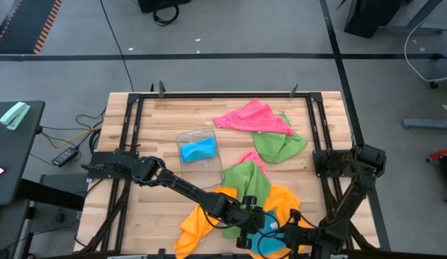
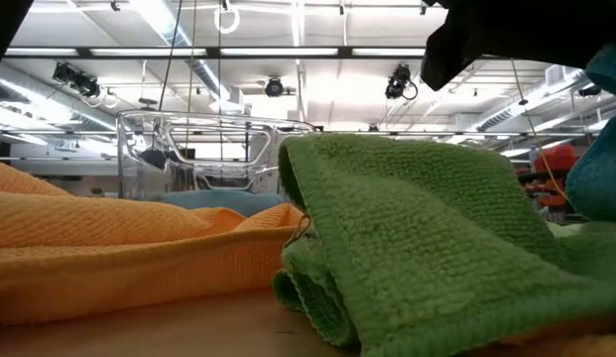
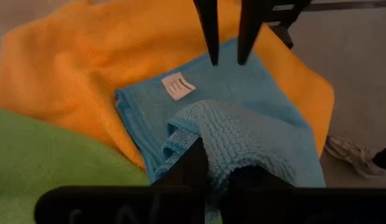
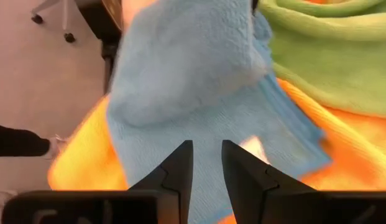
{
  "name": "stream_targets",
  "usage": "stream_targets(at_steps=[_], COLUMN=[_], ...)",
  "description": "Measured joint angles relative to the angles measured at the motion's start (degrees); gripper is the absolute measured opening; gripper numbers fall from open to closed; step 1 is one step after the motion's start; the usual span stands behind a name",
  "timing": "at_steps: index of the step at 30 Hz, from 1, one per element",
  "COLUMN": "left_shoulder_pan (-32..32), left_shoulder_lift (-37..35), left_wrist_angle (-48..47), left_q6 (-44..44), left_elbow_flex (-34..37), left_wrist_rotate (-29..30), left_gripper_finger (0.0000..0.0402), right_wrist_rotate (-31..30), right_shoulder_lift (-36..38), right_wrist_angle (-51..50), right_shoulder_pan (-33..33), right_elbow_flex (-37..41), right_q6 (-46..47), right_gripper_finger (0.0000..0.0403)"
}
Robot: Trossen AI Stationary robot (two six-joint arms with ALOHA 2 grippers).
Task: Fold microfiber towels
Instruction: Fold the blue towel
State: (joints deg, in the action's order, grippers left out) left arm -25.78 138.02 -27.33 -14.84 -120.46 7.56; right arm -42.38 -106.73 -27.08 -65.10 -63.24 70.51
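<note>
Low in the high view, near the frame's bottom center, the left gripper [image 1: 258,229] has its fingers clamped on a raised fold of the sky-blue towel [image 3: 242,118], which lies on the orange towel [image 1: 201,216] at the bench's [image 1: 158,129] front edge. The right gripper [image 1: 286,234], just beside it, hovers over the same blue cloth with its fingers [image 4: 180,163] held narrow, gripping nothing. A green towel [image 1: 248,180] overlaps the orange one. Upper center, a pink towel [image 1: 250,117] and another green towel [image 1: 279,146] lie bunched together. A clear plastic tray [image 1: 199,153] at mid-frame holds another blue cloth [image 1: 197,150].
</note>
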Motion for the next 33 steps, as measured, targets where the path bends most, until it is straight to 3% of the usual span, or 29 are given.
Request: stream_targets(at_steps=[11,26,33], left_shoulder_pan=[0.4,0.9,1.0], left_shoulder_lift=[2.7,7.5,7.6], left_wrist_angle=[6.0,16.1,16.7], left_q6=[-2.5,7.9,8.7], left_elbow_flex=[-0.1,0.0,0.0], left_wrist_rotate=[0.6,1.4,3.5], left_gripper_finger=[0.0023,0.0024,0.0049], right_wrist_rotate=[-0.9,-3.7,-5.9], right_shoulder_lift=[0.1,0.2,0.2], right_wrist_angle=[-3.9,-2.7,-0.8], right_shoulder_pan=[-4.1,-3.7,-3.5], right_elbow_flex=[0.0,0.0,0.0], right_q6=[10.2,17.0,17.1], right_gripper_finger=[0.0094,0.0094,0.0094])
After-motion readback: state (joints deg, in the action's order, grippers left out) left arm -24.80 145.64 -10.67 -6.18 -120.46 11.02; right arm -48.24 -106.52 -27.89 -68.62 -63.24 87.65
